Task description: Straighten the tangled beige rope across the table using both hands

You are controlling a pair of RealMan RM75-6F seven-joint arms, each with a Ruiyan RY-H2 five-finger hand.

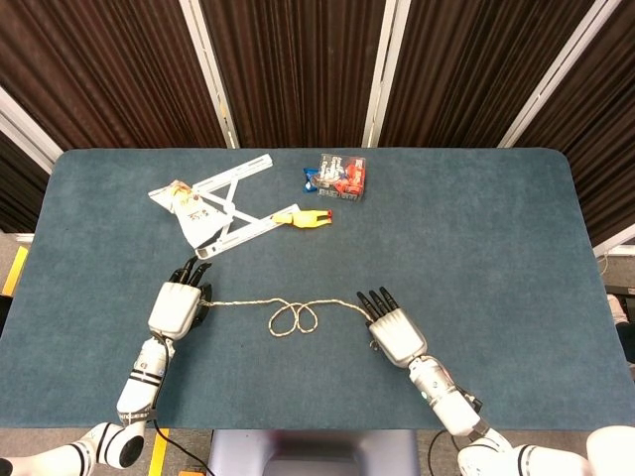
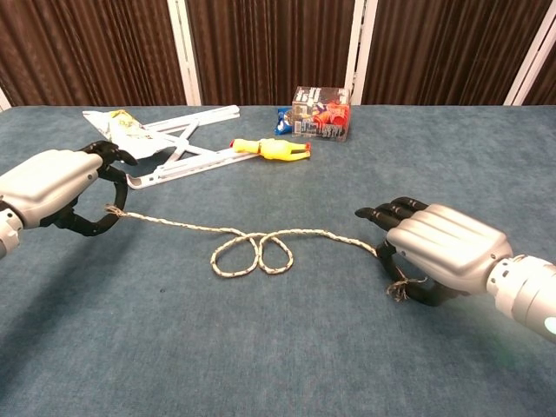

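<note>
The beige rope (image 1: 294, 317) (image 2: 252, 252) lies across the near middle of the blue table, with a double loop at its centre. My left hand (image 1: 176, 306) (image 2: 54, 190) pinches the rope's left end at the near left. My right hand (image 1: 395, 332) (image 2: 440, 253) grips the rope's right end, and a frayed tip (image 2: 398, 290) hangs below its fingers. Between the hands the rope runs nearly taut, apart from the two loops.
At the back left lie a white folding rack (image 1: 226, 208) (image 2: 178, 148) with a snack bag (image 2: 122, 124), and a yellow rubber-chicken toy (image 1: 303, 218) (image 2: 274, 150). A clear box of small items (image 1: 337, 176) (image 2: 320, 113) stands at the back centre.
</note>
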